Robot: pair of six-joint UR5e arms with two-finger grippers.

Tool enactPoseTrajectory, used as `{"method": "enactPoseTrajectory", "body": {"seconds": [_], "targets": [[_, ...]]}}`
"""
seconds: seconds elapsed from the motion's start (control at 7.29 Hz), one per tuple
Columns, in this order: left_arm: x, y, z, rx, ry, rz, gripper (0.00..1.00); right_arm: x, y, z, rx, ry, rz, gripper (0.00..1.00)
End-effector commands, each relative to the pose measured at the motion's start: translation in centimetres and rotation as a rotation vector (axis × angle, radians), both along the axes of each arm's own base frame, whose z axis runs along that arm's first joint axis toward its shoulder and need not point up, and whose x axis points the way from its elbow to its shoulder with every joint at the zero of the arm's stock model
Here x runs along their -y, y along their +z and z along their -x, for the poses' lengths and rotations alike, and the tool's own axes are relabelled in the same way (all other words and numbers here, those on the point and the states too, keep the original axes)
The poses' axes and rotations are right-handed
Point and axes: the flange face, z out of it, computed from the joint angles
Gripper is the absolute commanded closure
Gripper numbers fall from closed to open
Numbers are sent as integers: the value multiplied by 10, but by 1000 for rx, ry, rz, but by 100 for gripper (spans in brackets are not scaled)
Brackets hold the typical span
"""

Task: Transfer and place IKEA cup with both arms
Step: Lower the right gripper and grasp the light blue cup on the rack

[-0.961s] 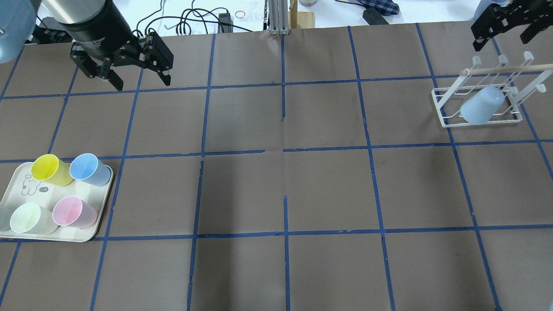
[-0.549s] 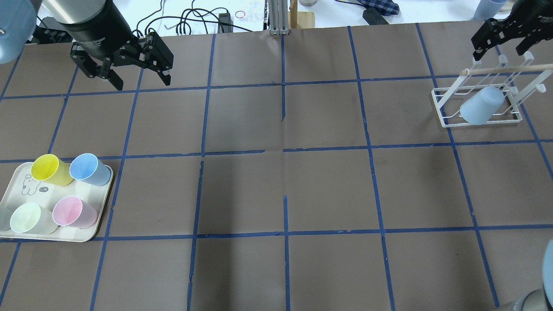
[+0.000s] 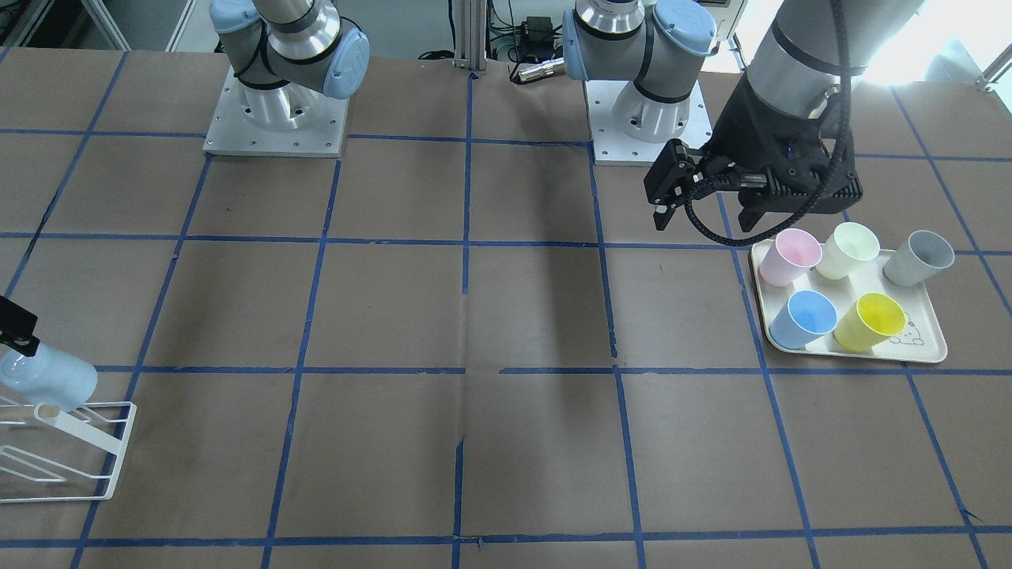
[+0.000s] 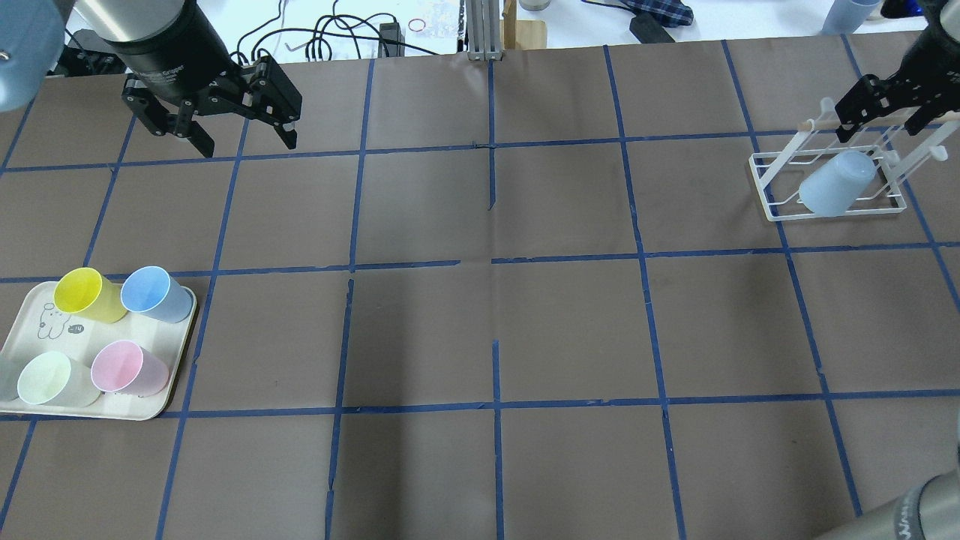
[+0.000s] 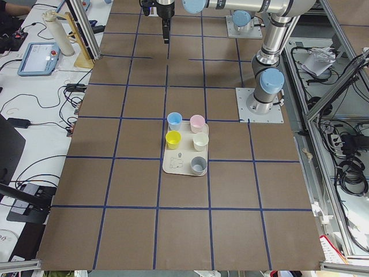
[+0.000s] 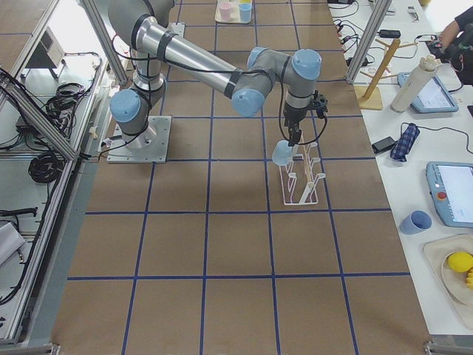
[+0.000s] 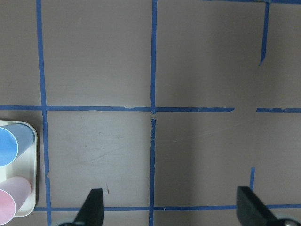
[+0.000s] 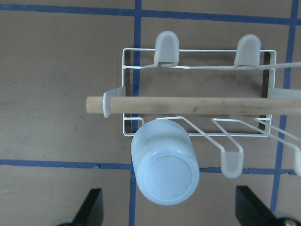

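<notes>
- The IKEA cup [image 8: 164,172] sits upturned on a rack [image 4: 759,180] prong.
- Right gripper [image 4: 883,120] hovers above the rack, fingers apart; left gripper [image 4: 247,142], far from the rack, also spread.
- Probably pickup: lower, straddle cup, close.

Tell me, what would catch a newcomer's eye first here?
Probably the five pastel cups on a cream tray at the robot's left end of the table. Next, a pale blue IKEA cup resting upside down on a white wire rack at the right end, with the right gripper hovering open above it. The left gripper hangs open.
</notes>
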Motion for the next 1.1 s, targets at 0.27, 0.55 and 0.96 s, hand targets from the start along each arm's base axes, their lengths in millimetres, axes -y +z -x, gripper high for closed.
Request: {"method": "enactPoseTrajectory", "body": {"seconds": [0.27, 0.55, 0.96], "targets": [[1, -3, 1, -2, 1, -7, 0, -1, -39, 3, 12, 17, -30, 0], [-1, -2, 0, 1, -1, -5, 0, 1, -49, 4, 20, 14, -43, 0], [1, -1, 1, -1, -8, 9, 0, 3, -60, 5, 28, 8, -59, 0]]}}
